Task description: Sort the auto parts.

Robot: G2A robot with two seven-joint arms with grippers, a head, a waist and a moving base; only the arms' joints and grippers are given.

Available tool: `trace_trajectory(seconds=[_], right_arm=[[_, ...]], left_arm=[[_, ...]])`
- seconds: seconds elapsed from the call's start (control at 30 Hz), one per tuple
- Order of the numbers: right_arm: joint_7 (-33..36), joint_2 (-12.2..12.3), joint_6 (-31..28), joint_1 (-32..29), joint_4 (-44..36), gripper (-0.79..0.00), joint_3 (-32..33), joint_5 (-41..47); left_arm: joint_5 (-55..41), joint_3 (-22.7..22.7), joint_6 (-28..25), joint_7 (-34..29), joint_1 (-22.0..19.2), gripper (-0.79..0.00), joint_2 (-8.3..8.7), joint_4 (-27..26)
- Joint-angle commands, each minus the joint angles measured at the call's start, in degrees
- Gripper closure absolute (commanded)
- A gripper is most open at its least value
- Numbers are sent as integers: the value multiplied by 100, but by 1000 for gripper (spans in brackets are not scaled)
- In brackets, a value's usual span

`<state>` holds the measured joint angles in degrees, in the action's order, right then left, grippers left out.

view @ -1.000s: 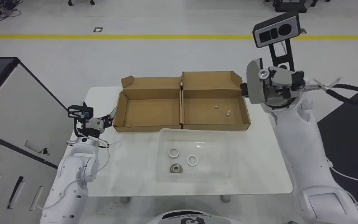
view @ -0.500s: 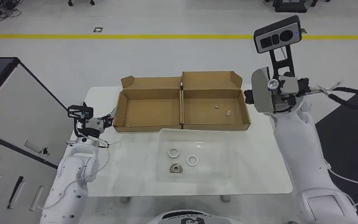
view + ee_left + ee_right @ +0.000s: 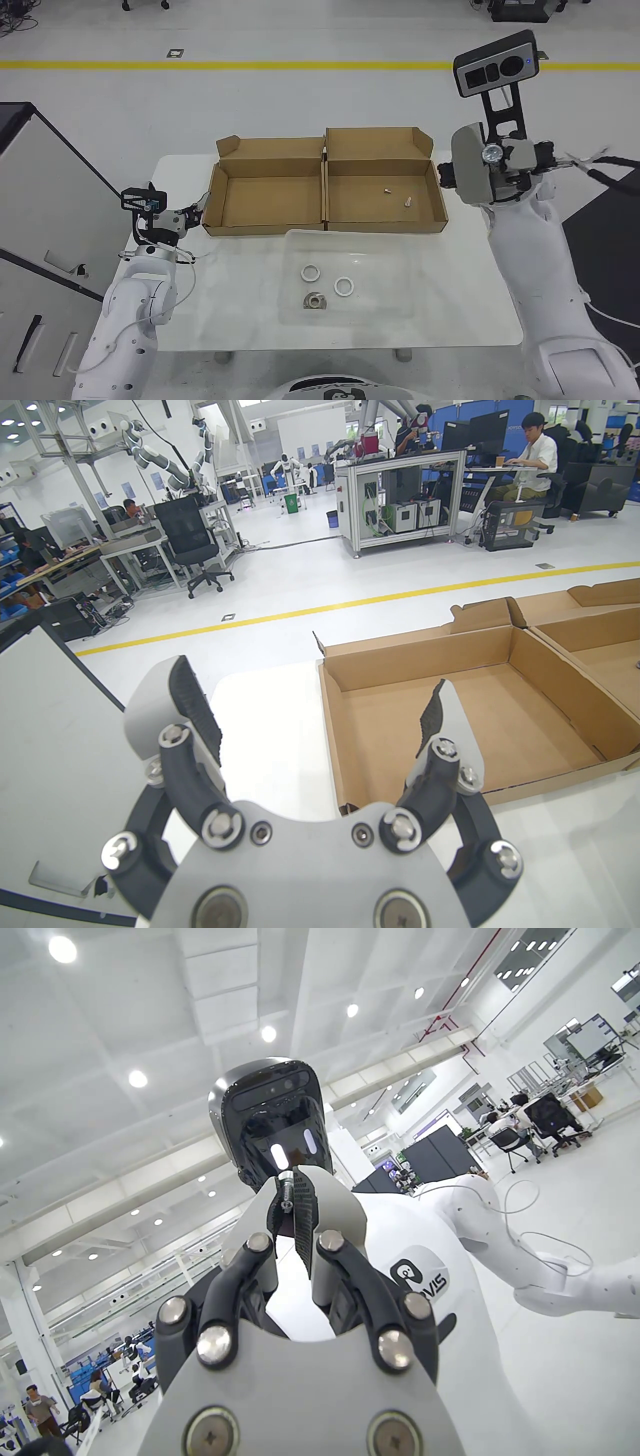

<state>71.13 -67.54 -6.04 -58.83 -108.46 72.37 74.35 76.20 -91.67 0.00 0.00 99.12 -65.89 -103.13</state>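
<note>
The right claw (image 3: 292, 1192) is raised well above the right end of the white bench (image 3: 460, 290) and points upward. Its fingers are pressed together on a small silver threaded bolt (image 3: 285, 1195), which is pinched at their tips.

The left claw (image 3: 310, 685) hangs low over the bench's left edge, fingers spread wide with nothing between them. It is just left of a shallow brown cardboard box (image 3: 265, 205) with open flaps. A second brown cardboard box (image 3: 355, 205) of the same kind stands against that box on its right, and both sit along the far side of the bench.

On the floor of the right-hand box lies a small silver fastener (image 3: 386, 189). A second fastener (image 3: 408, 200) lies close by, a little nearer and to the right.

Just on the near side of the boxes, around the middle of the bench, is a clear plastic tray (image 3: 390, 250). In its left half lies a white plastic ring (image 3: 311, 272), with a second white ring (image 3: 344, 286) a little nearer and to the right. A grey metal ring-shaped part (image 3: 316, 299) lies just on the near side of the first ring.
</note>
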Motion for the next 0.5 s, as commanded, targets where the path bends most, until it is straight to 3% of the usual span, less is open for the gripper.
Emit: trace_trajectory(seconds=[0.0, 0.27, 0.47], right_arm=[[0, 0, 0, 0, 0, 0, 0, 0], [0, 0, 0, 0, 0, 0, 0, 0], [-371, 133, 214, -85, 207, 0, 721, -1388]], left_arm=[[0, 0, 0, 0, 0, -785, 0, 0], [0, 0, 0, 0, 0, -785, 0, 0], [0, 0, 0, 0, 0, -785, 0, 0]])
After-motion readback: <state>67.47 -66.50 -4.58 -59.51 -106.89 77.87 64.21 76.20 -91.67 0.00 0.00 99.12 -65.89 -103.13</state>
